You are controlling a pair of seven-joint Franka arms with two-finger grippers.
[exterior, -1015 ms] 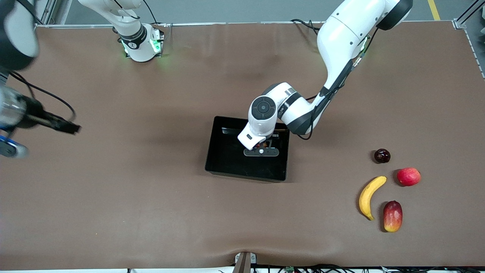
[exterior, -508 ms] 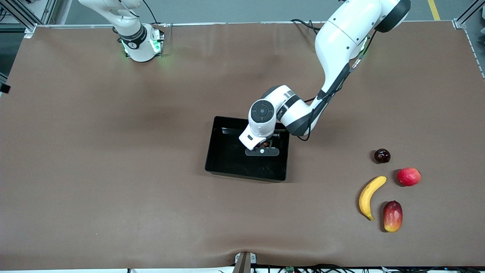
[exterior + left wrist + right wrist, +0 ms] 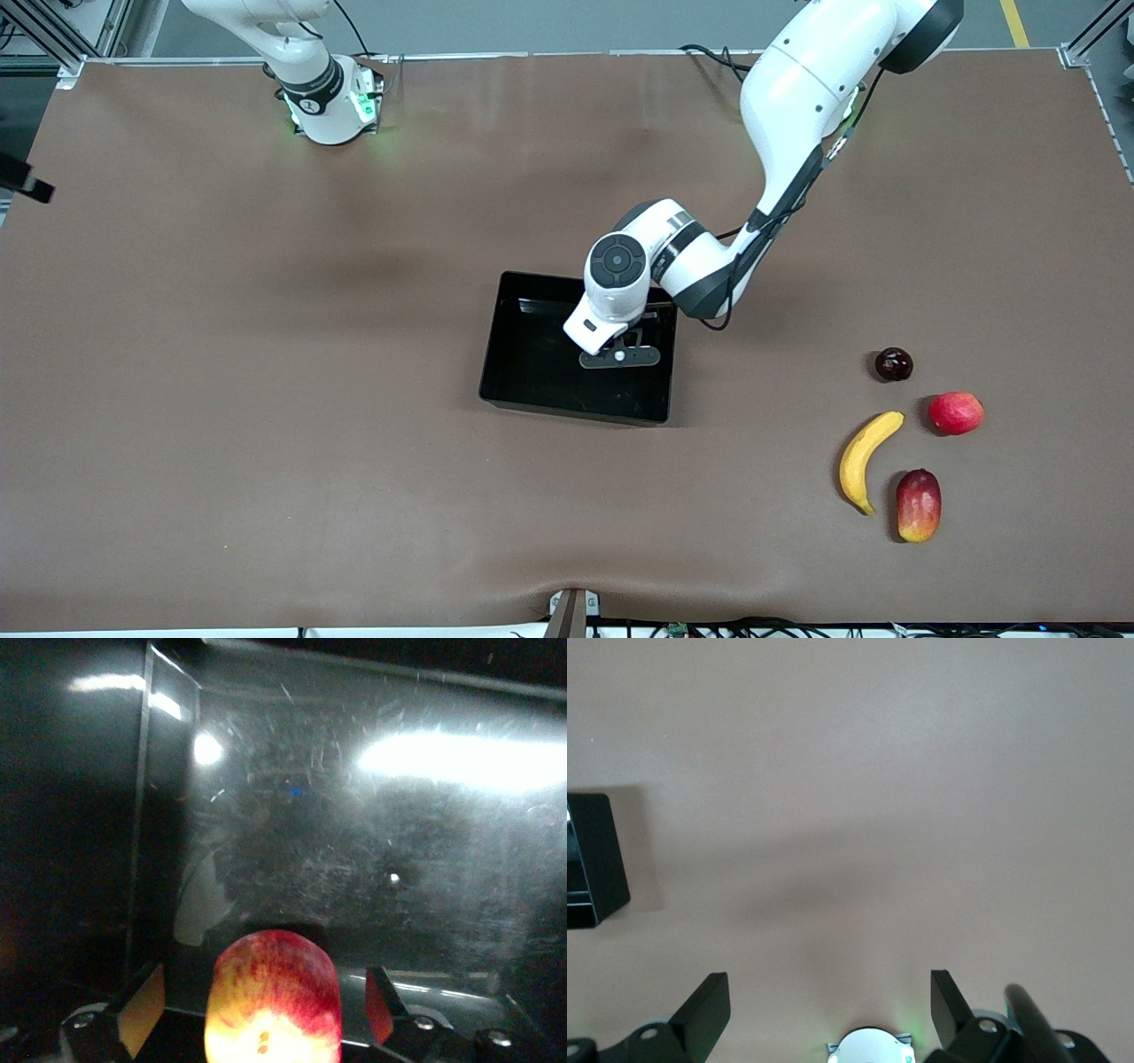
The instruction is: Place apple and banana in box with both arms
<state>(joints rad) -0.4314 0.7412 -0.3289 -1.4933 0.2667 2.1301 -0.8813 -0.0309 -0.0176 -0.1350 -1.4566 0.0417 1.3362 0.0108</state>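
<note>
My left gripper [image 3: 625,339] is low over the black box [image 3: 518,372], at the end toward the left arm. In the left wrist view the red and yellow apple [image 3: 273,988] sits between my left gripper's [image 3: 261,1010] spread fingers, with a gap on each side, above the box's glossy floor [image 3: 354,859]. The hand hides the apple in the front view. The yellow banana [image 3: 864,461] lies on the table toward the left arm's end. My right gripper [image 3: 828,1005] is open and empty, high over bare table near its own base.
Beside the banana lie a red-pink oval fruit [image 3: 955,413], a red-yellow mango [image 3: 918,505] and a small dark round fruit [image 3: 893,364]. A corner of the box [image 3: 594,859] shows in the right wrist view. A brown cloth covers the table.
The right arm's hand has swung up and out of the front view at its end of the table. The left gripper has shifted slightly over the box and now covers the apple.
</note>
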